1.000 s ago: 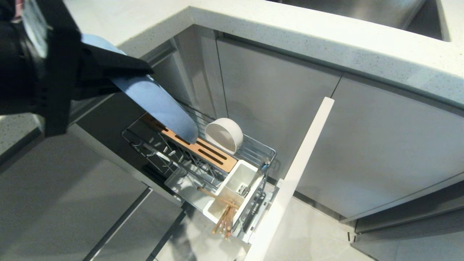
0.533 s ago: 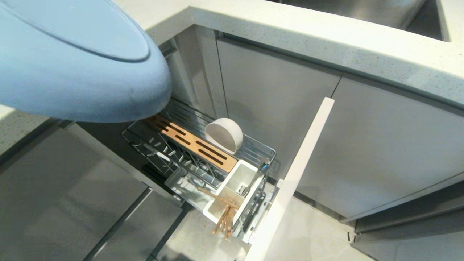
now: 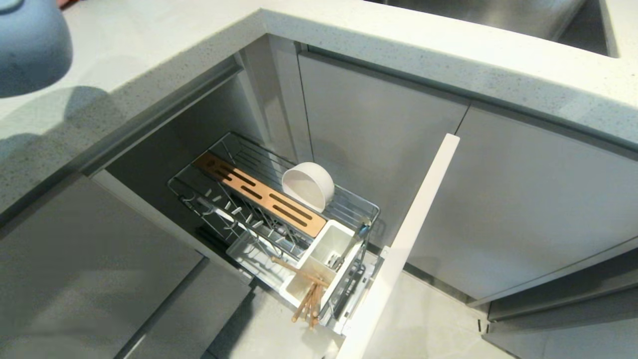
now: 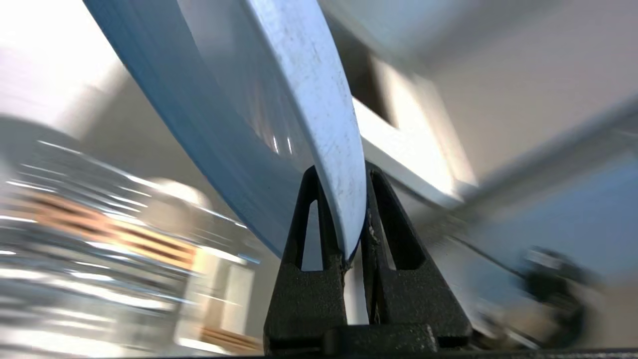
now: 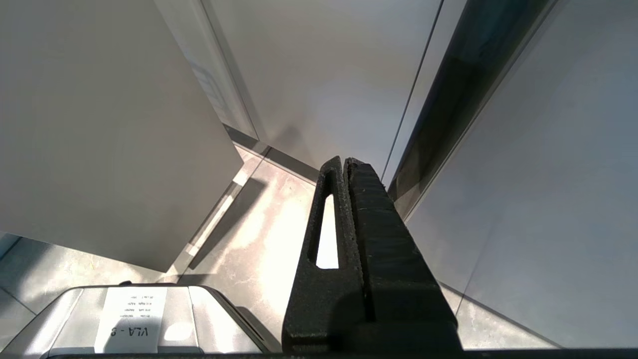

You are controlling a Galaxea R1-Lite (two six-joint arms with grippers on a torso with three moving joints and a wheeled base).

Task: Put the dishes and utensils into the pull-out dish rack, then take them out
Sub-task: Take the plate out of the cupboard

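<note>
My left gripper (image 4: pixel 344 174) is shut on the rim of the pale-blue plate (image 4: pixel 279 109). In the head view only the plate's edge (image 3: pixel 30 50) shows, at the top left over the countertop; the gripper itself is out of that view. The pull-out dish rack (image 3: pixel 234 209) stands pulled out below the counter. The off-white bowl (image 3: pixel 308 185) leans on its side in the rack beside the wooden strip (image 3: pixel 259 194). Wooden chopsticks (image 3: pixel 309 294) and a spoon (image 3: pixel 349 249) stand in the white caddy (image 3: pixel 324 259). My right gripper (image 5: pixel 345 162) is shut and empty, hanging near the floor by the cabinets.
The rack's grey door front (image 3: pixel 403 239) juts out to the right of the rack. The pale countertop (image 3: pixel 398 45) wraps round the corner above, with a steel sink (image 3: pixel 498 12) at the top. Grey cabinet doors (image 3: pixel 523 199) line the right side. Part of my base (image 5: pixel 124 319) shows below the right gripper.
My left arm has lifted the blue plate out of the rack, up and to the left over the countertop. Arm and gripper have left the head view. Bowl, chopsticks and spoon have not moved.
</note>
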